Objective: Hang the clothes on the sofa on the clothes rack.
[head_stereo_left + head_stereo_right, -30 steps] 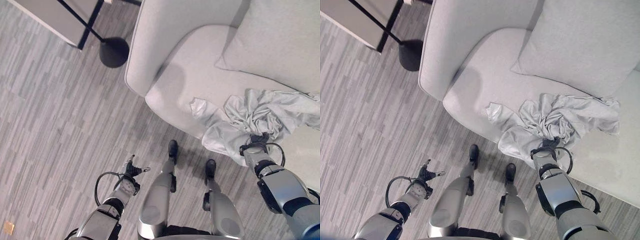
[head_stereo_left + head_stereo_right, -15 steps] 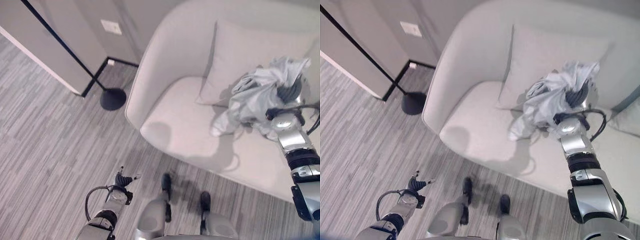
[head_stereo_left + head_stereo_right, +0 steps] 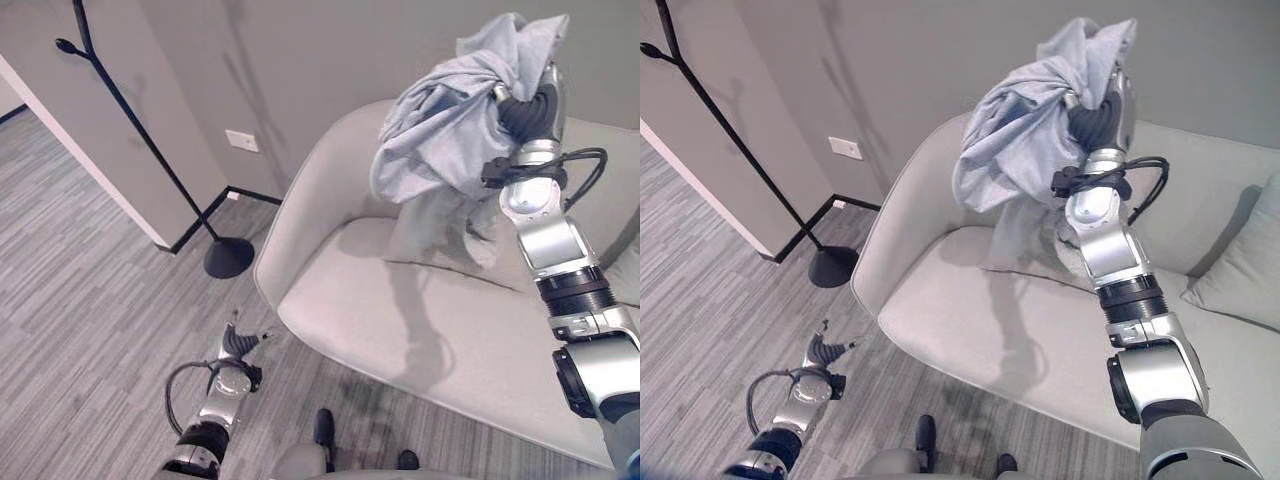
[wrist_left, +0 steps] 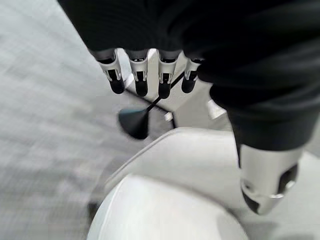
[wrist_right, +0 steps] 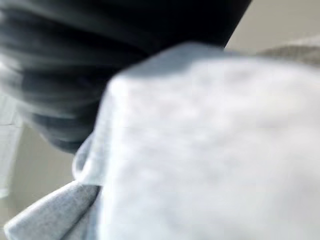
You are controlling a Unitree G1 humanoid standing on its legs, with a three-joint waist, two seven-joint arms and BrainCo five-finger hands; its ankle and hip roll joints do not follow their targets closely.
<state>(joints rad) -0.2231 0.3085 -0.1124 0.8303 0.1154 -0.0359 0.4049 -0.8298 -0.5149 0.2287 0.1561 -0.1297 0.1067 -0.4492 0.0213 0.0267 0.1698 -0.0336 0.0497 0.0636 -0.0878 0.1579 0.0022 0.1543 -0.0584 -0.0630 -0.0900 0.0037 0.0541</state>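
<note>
I see the pale sofa (image 3: 420, 330) below, with my right hand (image 3: 528, 112) raised high above its seat, fingers clenched in the bunched grey garment (image 3: 450, 130), which drapes off the hand's left side, clear of the cushions. The black clothes rack (image 3: 150, 150) stands well to the left. My left hand (image 3: 238, 345) hangs low, fingers relaxed.

The grey striped floor (image 3: 80, 300) carries a pale grey sofa (image 3: 400, 330) and, just beside its arm, the clothes rack's round black base (image 3: 228, 257).
</note>
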